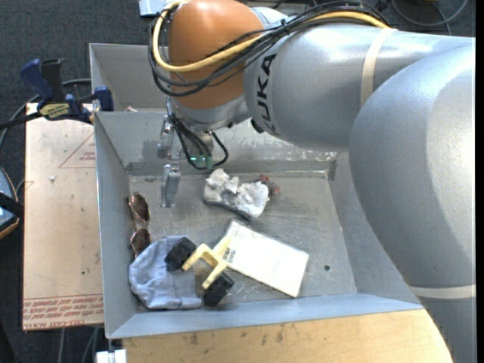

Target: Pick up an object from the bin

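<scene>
My end effector (169, 195) hangs in the upper-left part of the grey metal bin (110, 225), pointing straight down at a bare patch of the bin floor near the back wall. From this angle I cannot tell whether it is released or clenched. It shows as one narrow grey piece beneath my wrist.

Two things lie close to it. Just to its right is a crumpled white bundle (236, 193), perhaps cloth or wrapping, lumpy and lying flat on the floor. It is beside my end effector, not under it. To the lower left is a pair of sunglasses (138, 222) with brownish lenses, lying along the bin's left wall with one lens above the other in the frame. My end effector stands between these two and appears to touch neither.

Further toward the bottom of the frame, a white flat box or booklet (266, 259) lies tilted across the middle of the floor. Its left corner meets a yellow and black plastic object (206, 266), which rests partly on a rumpled grey cloth (153, 280) in the lower-left corner. A small reddish scrap (265, 180) sits just beside the white bundle on its right.

Above all this, the orange cover (208, 40) on my wrist fills the upper centre of the frame, with yellow and black cables (227, 50) looped across it. My silver arm (378, 119) stretches away to the right.
</scene>
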